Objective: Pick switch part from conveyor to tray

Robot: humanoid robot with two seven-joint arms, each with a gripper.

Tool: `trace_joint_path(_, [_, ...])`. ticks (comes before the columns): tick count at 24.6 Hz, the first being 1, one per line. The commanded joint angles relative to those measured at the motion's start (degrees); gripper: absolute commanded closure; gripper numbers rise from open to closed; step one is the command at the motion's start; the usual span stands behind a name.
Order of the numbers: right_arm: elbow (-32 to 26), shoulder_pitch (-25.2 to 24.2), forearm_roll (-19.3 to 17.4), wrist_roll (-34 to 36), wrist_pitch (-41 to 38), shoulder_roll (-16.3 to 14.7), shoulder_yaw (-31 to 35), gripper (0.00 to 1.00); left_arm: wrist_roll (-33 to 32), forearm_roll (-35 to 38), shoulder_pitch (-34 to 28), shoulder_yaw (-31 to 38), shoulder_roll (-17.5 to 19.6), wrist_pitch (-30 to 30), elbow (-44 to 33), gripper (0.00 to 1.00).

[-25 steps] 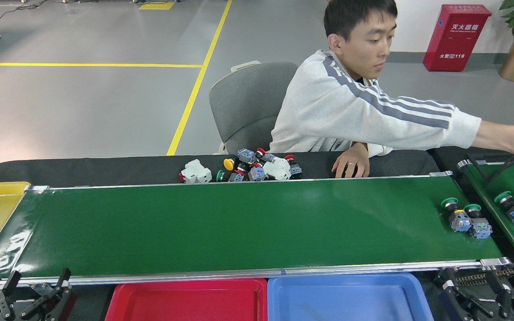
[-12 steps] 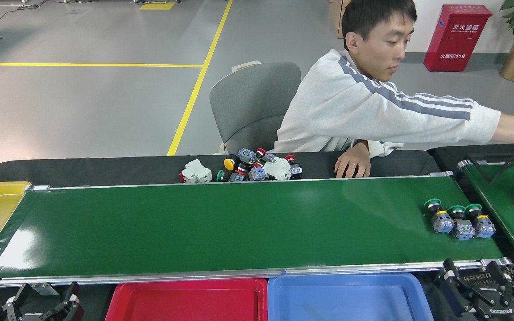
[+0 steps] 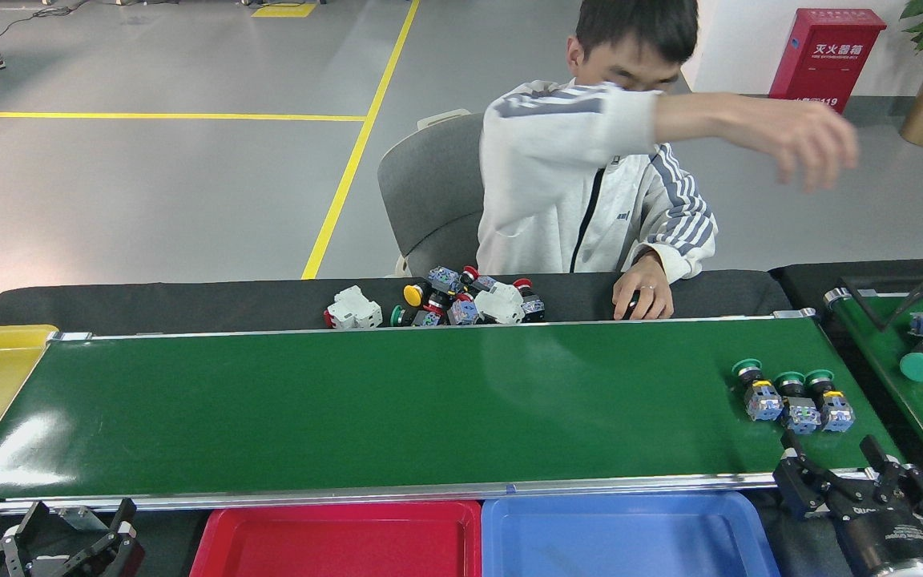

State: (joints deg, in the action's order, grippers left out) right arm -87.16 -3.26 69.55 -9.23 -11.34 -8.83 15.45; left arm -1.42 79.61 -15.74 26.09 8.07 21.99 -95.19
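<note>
- Switch parts [image 3: 794, 396]: three with green caps lie in a row, touching one another, near the right end of the conveyor [image 3: 397, 409], caps toward the far rail and blue-grey bodies toward the near rail.
- Each looks like a small, rigid plastic piece, probably light. The round cap and blocky body make it uneven, so it could roll or pivot if nudged sideways.
- Best hold, I judge, is across the squarer body or the neck under the cap; the smooth domed cap would likely slip. Packed together, an end part is the easier one to isolate.
- Right gripper [image 3: 830, 453] sits at the near rail just below the row, fingers spread apart and holding nothing.
- Left gripper [image 3: 69, 537] is low at the near left corner, fingers parted, empty, well apart from the parts.
- Red tray [image 3: 341, 513] and blue tray [image 3: 630, 509] lie below the near rail; the blue one is closer.
- A person [image 3: 590, 184] sits behind, one hand raised, so any lift should mind that arm.
</note>
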Motion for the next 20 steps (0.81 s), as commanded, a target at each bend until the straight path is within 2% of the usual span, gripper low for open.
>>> trace_joint_path(1, [0.8,1.6,0.1,0.0,0.4,-0.7,-0.2,0.04,0.5,-0.1,0.3,0.3,0.7,0.1,-0.3,0.0])
trace_joint_path(10, [6.1,5.5,3.0,0.0,0.5,-0.7,-3.1,0.04,0.5,0.0,1.3,0.1,0.6,0.0,-0.3,0.0])
trace_joint_path(20, [12.1,12.0,2.9,-0.1,4.3,-0.7,-8.2,0.04,0.5,-0.1,1.9,0.1,0.6,-0.1,-0.3,0.0])
